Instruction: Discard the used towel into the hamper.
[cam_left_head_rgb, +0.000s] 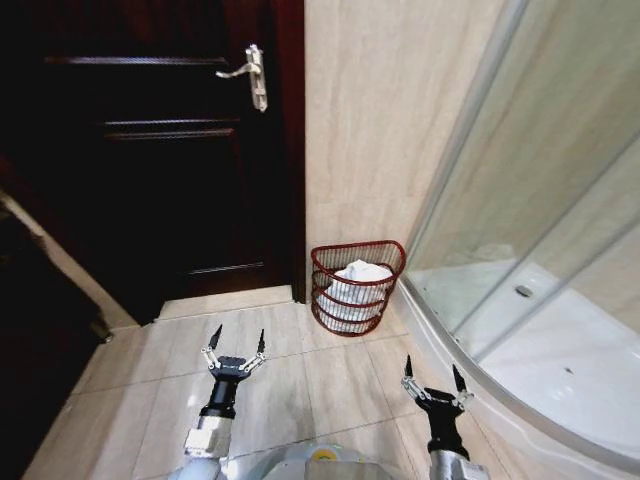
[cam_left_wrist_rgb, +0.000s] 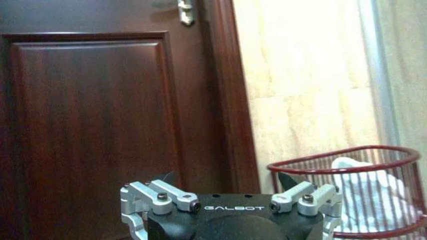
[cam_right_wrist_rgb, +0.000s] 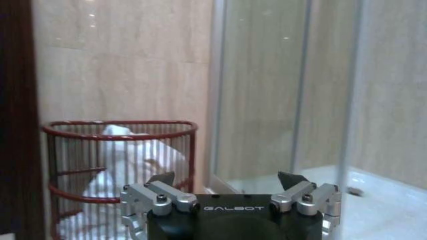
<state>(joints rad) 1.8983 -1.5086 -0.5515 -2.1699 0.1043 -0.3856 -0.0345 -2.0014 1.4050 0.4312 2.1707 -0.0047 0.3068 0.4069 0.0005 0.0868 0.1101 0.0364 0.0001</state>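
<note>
**Towel in the hamper**

The hamper (cam_left_head_rgb: 357, 290) is a small dark red wire basket with an open weave, flat at the back and rounded at the front, narrowing slightly toward its base. It stands upright on the tiled floor, its back against the beige wall, between the dark door frame and the curved shower enclosure. A crumpled white towel (cam_left_head_rgb: 358, 283) lies inside it, its top bulging up to about rim height.
</note>
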